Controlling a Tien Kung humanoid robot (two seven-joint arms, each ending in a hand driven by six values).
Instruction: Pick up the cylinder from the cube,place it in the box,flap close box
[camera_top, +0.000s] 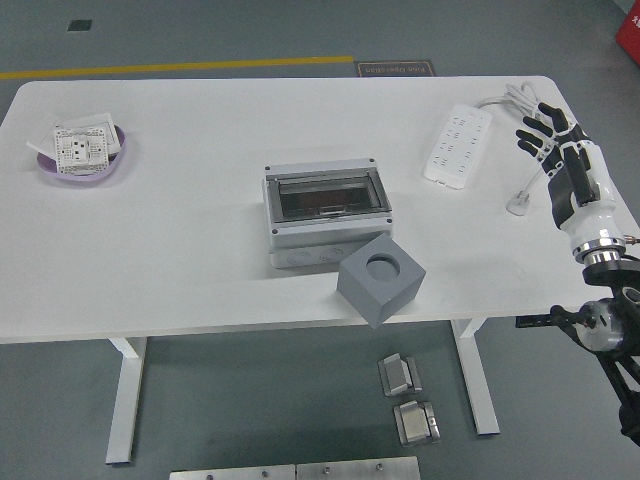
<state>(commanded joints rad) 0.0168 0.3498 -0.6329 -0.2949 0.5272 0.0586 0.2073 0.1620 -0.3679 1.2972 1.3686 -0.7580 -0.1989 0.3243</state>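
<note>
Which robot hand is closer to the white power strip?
The right hand. It hovers open just right of the power strip, by the table's right edge. The left hand is out of view.

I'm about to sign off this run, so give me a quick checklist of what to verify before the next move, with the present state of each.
1. Cylinder out of the cube: ok, its round hole shows empty.
2. Cylinder inside the box: cannot tell, only a reddish shape shows through the dark lid.
3. Box flap closed: ok, the lid lies flat on the box.
4. Right hand free: ok, fingers spread, holding nothing, over the table's right edge.
5. Right hand apart from the power strip: ok, a gap shows between them.
6. Left hand: cannot tell, not in view.
</note>
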